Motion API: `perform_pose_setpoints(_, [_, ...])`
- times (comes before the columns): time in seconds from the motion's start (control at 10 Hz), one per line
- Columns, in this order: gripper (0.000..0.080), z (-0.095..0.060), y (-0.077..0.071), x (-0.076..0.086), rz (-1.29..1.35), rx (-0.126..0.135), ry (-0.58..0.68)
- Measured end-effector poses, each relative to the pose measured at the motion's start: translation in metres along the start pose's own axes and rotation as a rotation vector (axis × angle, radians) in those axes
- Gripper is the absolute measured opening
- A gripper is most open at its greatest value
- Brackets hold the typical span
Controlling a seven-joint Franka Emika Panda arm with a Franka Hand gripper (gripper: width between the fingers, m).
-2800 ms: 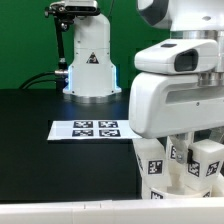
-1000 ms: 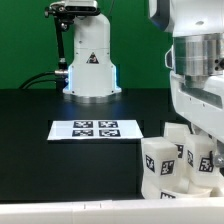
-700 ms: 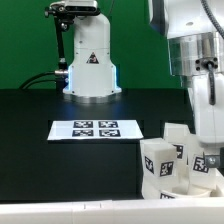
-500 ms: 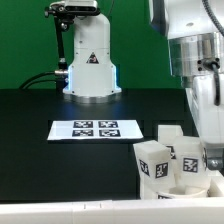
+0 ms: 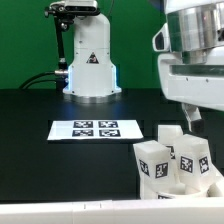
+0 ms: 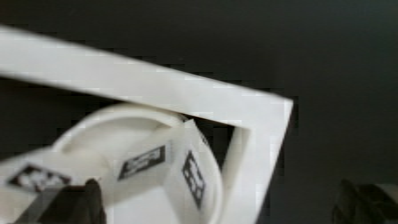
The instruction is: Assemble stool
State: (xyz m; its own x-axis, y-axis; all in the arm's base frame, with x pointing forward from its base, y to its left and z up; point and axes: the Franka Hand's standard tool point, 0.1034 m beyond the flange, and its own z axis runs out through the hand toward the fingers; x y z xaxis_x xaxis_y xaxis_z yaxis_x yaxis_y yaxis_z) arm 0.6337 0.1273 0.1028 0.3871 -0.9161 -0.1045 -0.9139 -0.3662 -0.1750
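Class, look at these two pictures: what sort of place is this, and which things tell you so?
Probably a robotics lab test bench: a black table before a green backdrop, a marker board, and tagged white stool parts.

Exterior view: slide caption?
Open gripper raised above white plastic tagged stool legs; marker board flat on black table.

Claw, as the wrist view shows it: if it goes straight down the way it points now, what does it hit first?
Most likely a leg standing in the seat. The open claw looks down on them, with the white frame corner just beyond. Depth is unclear, so this is a guess.
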Motion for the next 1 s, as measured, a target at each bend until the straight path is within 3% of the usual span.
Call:
perform_pose_setpoints(0.4, [0.0649, 0.0011, 0.002, 0.0011, -0.292, -0.013, -0.001])
perform_pose_setpoints(0.5, [0.0649, -0.0053, -0.001, 0.0037, -0.505, -0.028, -0.014])
perform_pose_setpoints(0.6, [0.0649, -0.0072, -0.0037, 0.0058, -0.662, -0.027, -0.017])
perform_pose_setpoints(1.0, [0.0649, 0.0, 0.0007, 0.006, -1.012, -0.038, -0.027])
